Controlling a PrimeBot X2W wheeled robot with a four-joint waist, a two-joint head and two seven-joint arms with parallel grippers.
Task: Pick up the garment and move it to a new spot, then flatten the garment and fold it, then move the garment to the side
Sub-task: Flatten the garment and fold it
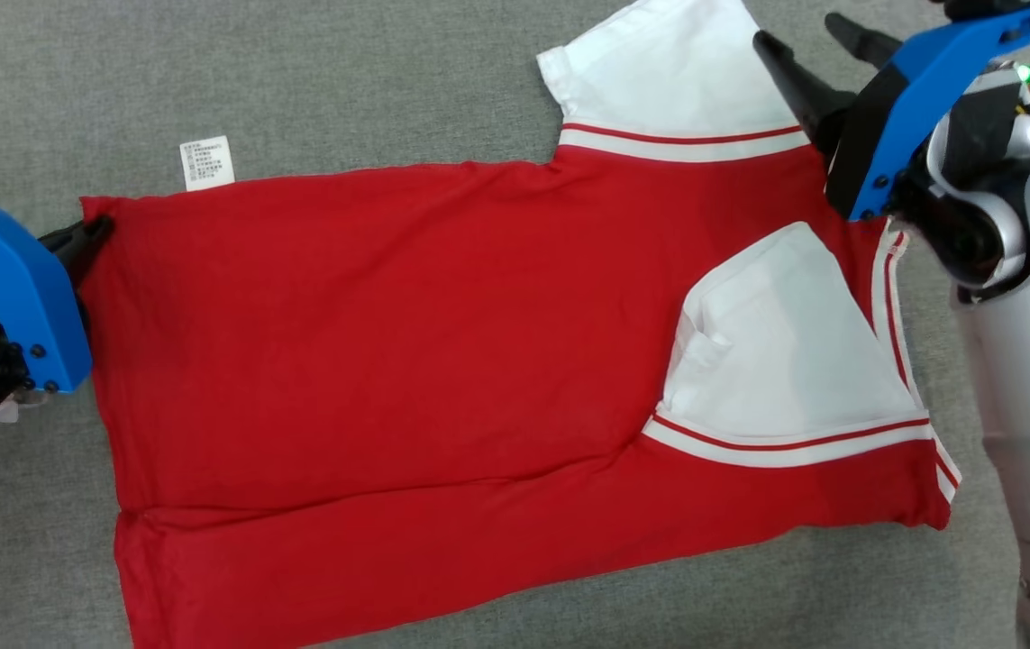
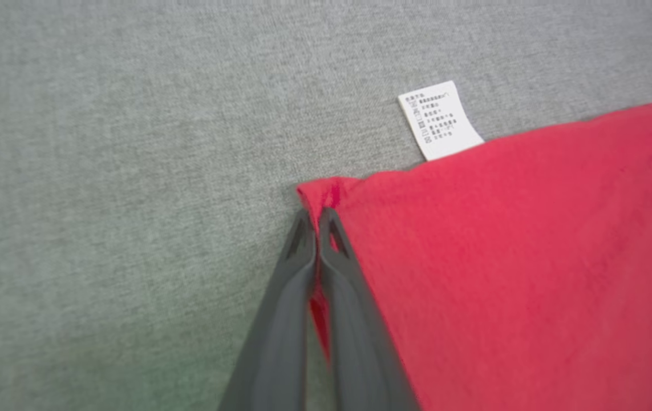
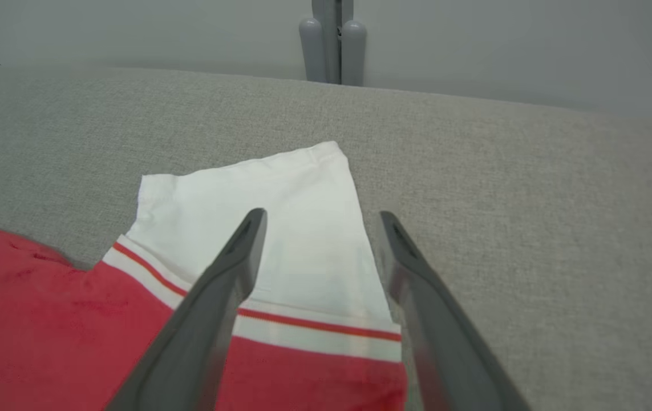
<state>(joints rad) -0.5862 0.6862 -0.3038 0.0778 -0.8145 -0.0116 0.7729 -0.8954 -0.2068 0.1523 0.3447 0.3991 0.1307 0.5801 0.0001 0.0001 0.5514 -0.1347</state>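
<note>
Grey woven tabletop (image 1: 298, 81) under everything, cut off by all four edges of the head view. Far rim against a pale wall in the right wrist view.

On it, red garment (image 1: 388, 342) with white sleeves, spread flat and lengthwise from left to right, near long edge folded up over the body along a crease. Lower left corner lost past the bottom of the head view.

At the right, pale right forearm with a blue bracket, covering part of the garment's shoulder.

Right hand (image 1: 798, 29) over the far white sleeve (image 1: 668, 72), fingers spread wide, gripping nothing. In the right wrist view, one finger over white cloth, the other over bare tabletop just beside the sleeve's edge. Cannot tell whether the tips touch down.

Left hand (image 1: 100, 230) mostly hidden behind its blue bracket, only dark tips visible at the garment's far left corner. In the left wrist view, fingers pressed together on a small bunched fold of that red corner, a sliver of red between them.

Near white sleeve (image 1: 776, 351) folded in onto the red body, striped band along its base.

White care label (image 1: 206, 162) sticking out from the far edge near the pinched corner, flat on the tabletop, print too small to read.
</note>
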